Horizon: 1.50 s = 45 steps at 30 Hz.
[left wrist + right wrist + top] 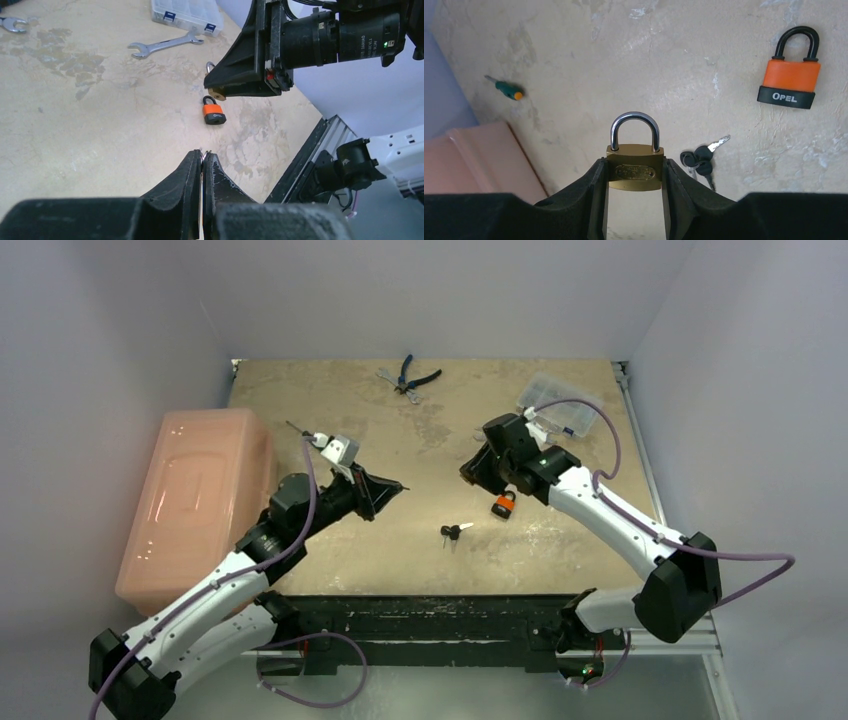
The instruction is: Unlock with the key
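Padlock [634, 172] sits pinched in the right gripper [634, 162], shackle [634, 116] pointing straight out past the tips, long axis along them. Left gripper [202, 155] is pressed together.

We read one word: "OPEL", white capitals on black band at base of orange padlock [789, 75], right wrist view. Same padlock in left wrist view: we see small white mark on black band, too small to read. Brass padlock [634, 171]: we make out embossed oval plate on body face, lettering blurred, unreadable. Right arm's wrist motor, left wrist view: white printed letters and figures along casing, too blurred for us to read reliably.
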Each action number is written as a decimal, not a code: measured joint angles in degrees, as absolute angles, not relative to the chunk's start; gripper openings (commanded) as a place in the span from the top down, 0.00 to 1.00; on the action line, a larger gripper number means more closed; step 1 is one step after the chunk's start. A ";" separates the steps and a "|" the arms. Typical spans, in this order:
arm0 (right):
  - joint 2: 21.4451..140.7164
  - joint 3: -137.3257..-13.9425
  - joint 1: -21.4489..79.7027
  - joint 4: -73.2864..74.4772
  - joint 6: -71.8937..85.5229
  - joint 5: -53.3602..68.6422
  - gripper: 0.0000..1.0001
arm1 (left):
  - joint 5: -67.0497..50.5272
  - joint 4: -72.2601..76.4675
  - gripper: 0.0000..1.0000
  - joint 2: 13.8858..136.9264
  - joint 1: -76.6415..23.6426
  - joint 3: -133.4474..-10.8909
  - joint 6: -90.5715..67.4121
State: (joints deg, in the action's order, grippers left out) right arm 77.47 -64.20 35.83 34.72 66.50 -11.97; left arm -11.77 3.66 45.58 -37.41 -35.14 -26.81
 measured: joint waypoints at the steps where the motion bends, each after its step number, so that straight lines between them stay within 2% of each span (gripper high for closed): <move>1: 77.43 -64.55 35.35 35.27 68.18 -11.81 1.00 | -11.11 4.86 1.00 45.45 -37.67 -34.35 -27.68; 11: 77.08 -65.52 33.36 38.11 80.79 -7.49 1.00 | -5.85 21.85 1.00 47.29 -40.71 -27.38 -30.44; 15: 77.08 -67.59 33.32 40.62 82.32 -7.64 1.00 | -1.10 28.91 0.88 49.17 -42.70 -25.65 -26.06; 17: 77.08 -68.88 33.26 41.50 82.41 -7.86 1.00 | 0.84 30.13 0.87 51.20 -44.10 -25.91 -22.31; 22: 77.14 -70.63 32.51 43.11 81.73 -7.73 1.00 | 1.63 26.50 1.00 57.34 -46.48 -31.51 -16.27; 27: 77.49 -70.85 31.55 43.88 80.09 -6.44 1.00 | 1.30 28.47 1.00 57.47 -46.65 -33.50 -13.39; 32: 77.60 -70.85 31.35 43.92 78.48 -4.67 1.00 | -6.37 35.70 1.00 55.16 -47.09 -28.93 -8.73; 36: 77.95 -70.87 31.35 44.23 76.79 -2.90 1.00 | -13.08 35.42 1.00 54.83 -47.86 -28.01 -1.43; 41: 80.75 -72.95 31.35 46.48 74.30 -1.76 1.00 | -18.63 23.99 1.00 54.85 -48.86 -31.62 13.47; 45: 83.31 -74.72 31.35 48.82 72.66 -1.19 1.00 | -25.10 13.45 1.00 54.74 -49.89 -35.48 33.30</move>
State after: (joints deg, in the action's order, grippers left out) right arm 83.31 -74.72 31.35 48.82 72.66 -1.19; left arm -25.10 13.45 54.74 -49.89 -35.48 33.30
